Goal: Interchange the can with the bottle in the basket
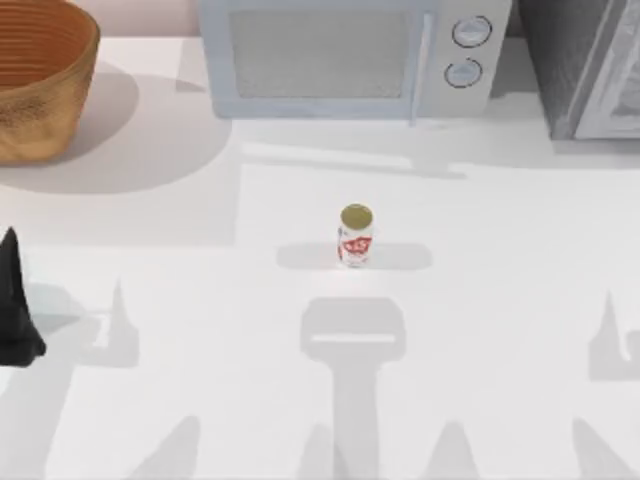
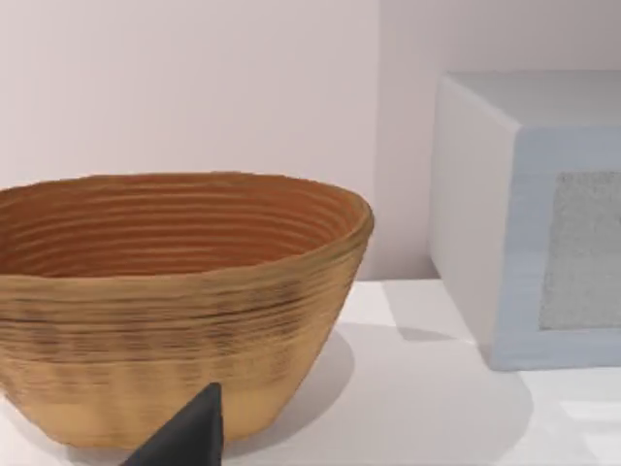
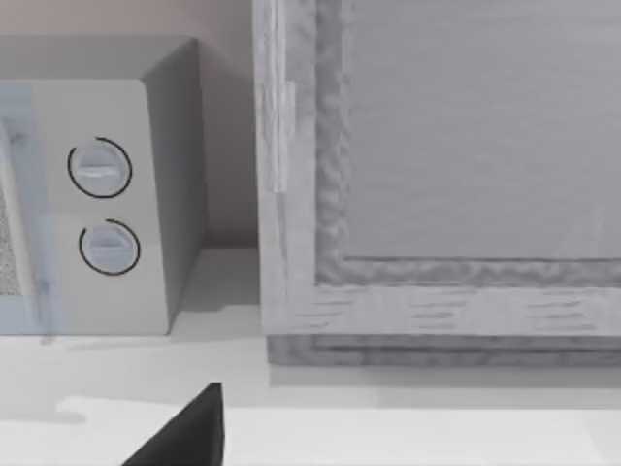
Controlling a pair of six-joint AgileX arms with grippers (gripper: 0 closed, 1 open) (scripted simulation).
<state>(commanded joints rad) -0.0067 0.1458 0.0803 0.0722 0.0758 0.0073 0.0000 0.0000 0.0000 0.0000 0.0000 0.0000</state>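
Probably light, rigid and slippery, the can (image 1: 356,236) stands upright in front of the microwave (image 1: 345,55); grasp its midbody. Left of the microwave sits the basket (image 1: 40,75), the left gripper (image 1: 15,300) nearer me, well apart.

Bright, even light; soft grey shadows fall across the white table (image 1: 500,300).

White-and-red can (image 1: 355,236) stands upright mid-table, well apart from the wicker basket (image 1: 40,95) at far left
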